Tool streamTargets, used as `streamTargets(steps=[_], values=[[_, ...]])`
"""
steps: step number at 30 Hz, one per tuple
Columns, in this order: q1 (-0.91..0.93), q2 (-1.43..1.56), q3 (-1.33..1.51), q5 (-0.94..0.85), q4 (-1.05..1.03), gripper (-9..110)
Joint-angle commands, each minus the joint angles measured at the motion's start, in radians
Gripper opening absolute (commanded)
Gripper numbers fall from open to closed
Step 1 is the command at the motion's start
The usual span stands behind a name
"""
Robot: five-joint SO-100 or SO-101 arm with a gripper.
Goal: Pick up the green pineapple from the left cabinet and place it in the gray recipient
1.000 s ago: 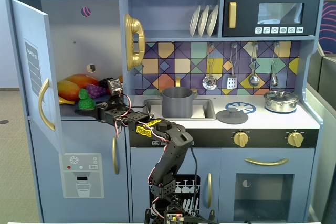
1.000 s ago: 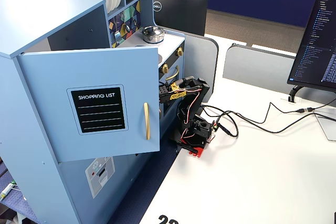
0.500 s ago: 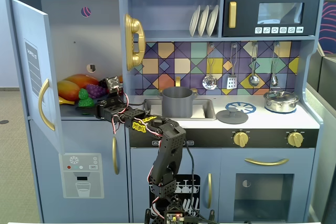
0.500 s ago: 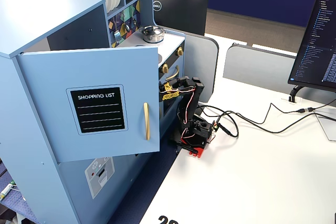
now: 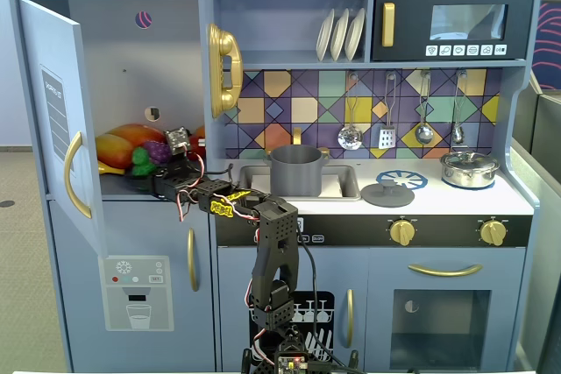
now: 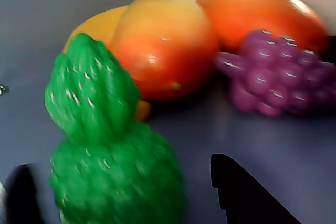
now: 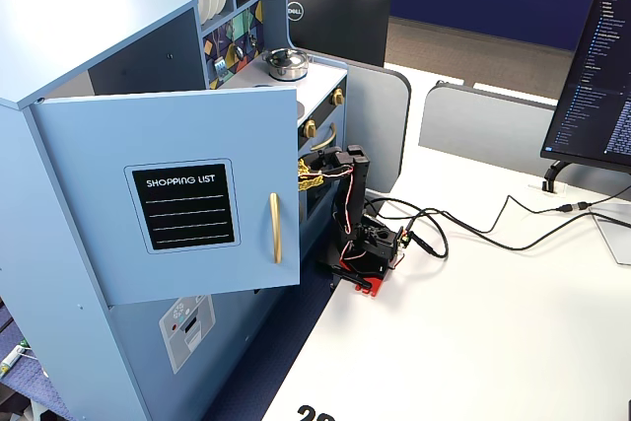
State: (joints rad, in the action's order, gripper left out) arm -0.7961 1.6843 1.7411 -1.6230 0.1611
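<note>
The task is judged to be at its reaching stage, with nothing yet lifted. In a fixed view from the front, the arm is seen stretched from its base at the near edge of the table up and to the left into the left cabinet (image 5: 131,85), whose door stands swung open, and the gripper (image 5: 151,162) is placed among the fruit on the cabinet shelf. The green pineapple (image 5: 140,160) is seen there as a small green shape just in front of the purple grape bunch (image 5: 158,151), with the orange-yellow mango (image 5: 123,142) behind. In the wrist view the green pineapple (image 6: 105,150) fills the lower left, upright on the shelf floor, its crown in front of the mango (image 6: 163,45), and the grapes (image 6: 273,72) lie to the right, apart from it. Two dark finger shapes are seen at the bottom edge of that view, one at the left corner and one to the right, with the pineapple's body between them; the jaws are therefore judged to be spread wide, and no contact with the fruit can be made out. In the side fixed view the open door (image 7: 187,204) hides the shelf entirely. The gray recipient (image 5: 296,170) stands empty-looking in the sink, well apart from the fruit. Closing, lifting, carrying across and releasing are all judged to remain.
</note>
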Motion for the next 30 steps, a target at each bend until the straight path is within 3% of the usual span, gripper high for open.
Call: streamTargets(steps=[1, 8, 18, 24, 30], values=[[-0.035, 0.008, -0.083, -0.037, 0.015, 0], [-0.061, 0.127, -0.087, -0.104, 0.017, 0], [-0.074, 0.825, 0.302, -0.221, -0.166, 0], [0.101, 1.226, 0.433, -0.175, -0.321, 0], [0.423, 1.353, 0.419, -0.061, -0.440, 0]])
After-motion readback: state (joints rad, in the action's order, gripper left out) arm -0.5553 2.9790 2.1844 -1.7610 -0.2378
